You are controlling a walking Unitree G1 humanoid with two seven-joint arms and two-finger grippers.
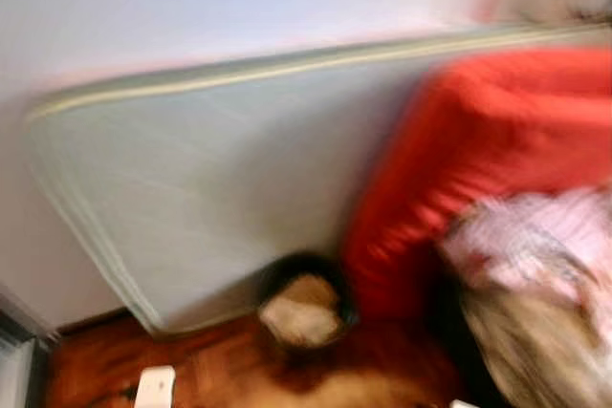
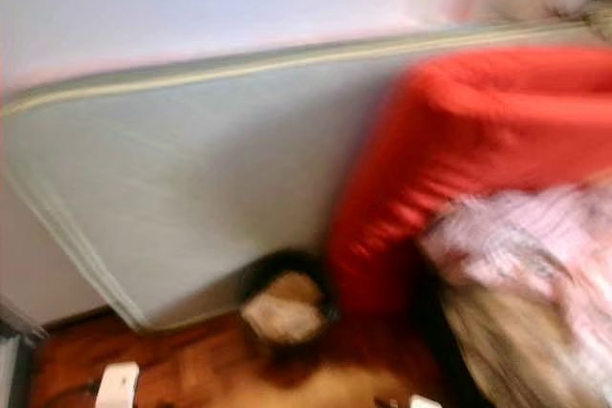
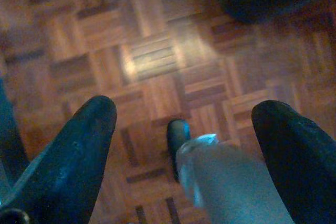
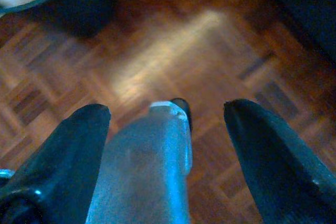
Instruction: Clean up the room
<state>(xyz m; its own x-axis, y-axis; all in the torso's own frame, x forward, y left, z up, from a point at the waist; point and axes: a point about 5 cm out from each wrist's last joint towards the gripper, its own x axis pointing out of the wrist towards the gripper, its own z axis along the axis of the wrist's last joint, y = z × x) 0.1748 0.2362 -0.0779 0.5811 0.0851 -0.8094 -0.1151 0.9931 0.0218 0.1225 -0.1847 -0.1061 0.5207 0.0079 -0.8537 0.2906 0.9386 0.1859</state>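
**Blurred view of a cluttered corner, both arms hanging over parquet**

Parquet floor (image 1: pixel 96 370) of reddish-brown wood fills the bottom of the head views, with a small white part of the robot's left arm held above it near the lower left. Just beyond, a dark round bin (image 1: pixel 306 311) stands on the floor with pale crumpled material inside it. Behind the bin, a pale grey-green mattress (image 1: pixel 210 188) with a yellowish piped edge leans on its long side against the white wall (image 1: pixel 191 7). To the right of the bin, a large red cushion-like mass (image 1: pixel 478 160) rests against the mattress, and in front of that lies a heap of pink-and-white and beige fabric (image 1: pixel 535 274). The whole scene is smeared by motion, so finer detail is lost.

In the left wrist view, the left gripper (image 3: pixel 184 129) hangs above the parquet with its 2 black fingers (image 3: pixel 79 145) spread wide and nothing between them; a dark rounded container shows at the far edge of that view. In the right wrist view, the right gripper (image 4: pixel 168 129) likewise hangs over the floor, its 2 fingers (image 4: pixel 268 156) wide apart and holding nothing.
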